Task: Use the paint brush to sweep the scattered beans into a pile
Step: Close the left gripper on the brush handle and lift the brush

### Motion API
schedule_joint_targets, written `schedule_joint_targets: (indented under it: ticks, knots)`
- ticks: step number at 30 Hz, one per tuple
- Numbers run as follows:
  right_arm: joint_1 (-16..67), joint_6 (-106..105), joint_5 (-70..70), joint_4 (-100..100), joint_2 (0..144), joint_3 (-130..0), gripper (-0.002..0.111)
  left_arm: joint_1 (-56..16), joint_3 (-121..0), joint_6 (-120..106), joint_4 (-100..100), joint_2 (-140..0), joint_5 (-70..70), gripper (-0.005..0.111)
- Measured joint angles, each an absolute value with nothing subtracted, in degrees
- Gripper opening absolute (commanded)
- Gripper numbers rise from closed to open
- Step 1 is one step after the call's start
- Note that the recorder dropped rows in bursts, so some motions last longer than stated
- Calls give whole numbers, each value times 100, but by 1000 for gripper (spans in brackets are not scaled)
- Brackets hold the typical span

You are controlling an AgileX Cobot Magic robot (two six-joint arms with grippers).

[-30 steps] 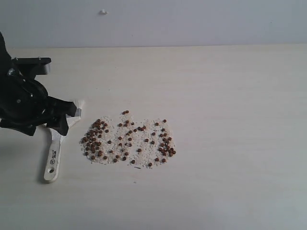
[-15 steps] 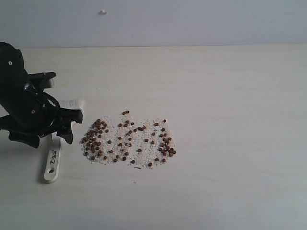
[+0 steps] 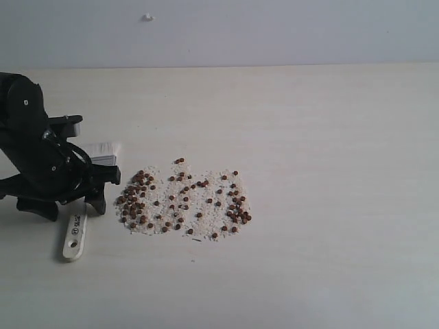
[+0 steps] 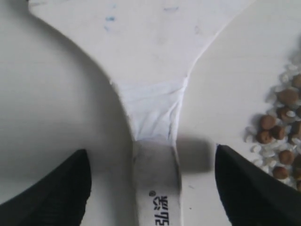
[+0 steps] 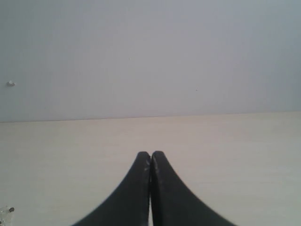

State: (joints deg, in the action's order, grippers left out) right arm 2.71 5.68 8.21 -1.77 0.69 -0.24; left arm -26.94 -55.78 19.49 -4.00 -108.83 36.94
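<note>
Left end effector (image 3: 68, 202) is found lower than a second ago, come straight down over the handle of the paint brush (image 3: 74, 236). The jaws are spread wide, one on each side of the handle, and neither is seen touching it. The brush is not displaced: it lies flat on the table (image 3: 329, 205), just left of the beans (image 3: 182, 202).

Judged: a grasp is being lined up but not yet made, and no sweeping is begun. The beans are spread in a loose patch with pale crumbs.

Right end effector (image 5: 150, 155) is pressed together, empty.

The table is pale, matt and faintly wood-grained. A plain grey wall (image 3: 274, 31) is seen behind it.
</note>
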Motion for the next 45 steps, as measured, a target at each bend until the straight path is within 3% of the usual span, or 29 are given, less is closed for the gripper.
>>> schedule_joint_targets:
  ticks: [2, 15, 17, 20, 45]
  knots:
    - [271, 568, 821, -177, 69, -24, 0, -2694, -5578, 1949, -400, -10883, 3694, 58]
    - [271, 568, 821, -177, 69, -24, 0, -2694, -5600, 1971, -326, -10943, 3852, 58]
    - [271, 568, 821, -177, 69, -24, 0, -2694, -5622, 1986, -300, -10972, 3865, 47]
    - [271, 568, 821, -177, 69, -24, 0, -2694, -5622, 1993, -190, -10972, 3867, 0]
    - [271, 568, 821, -177, 69, -24, 0, -2694, -6325, 742, -91, -10730, 4100, 0]
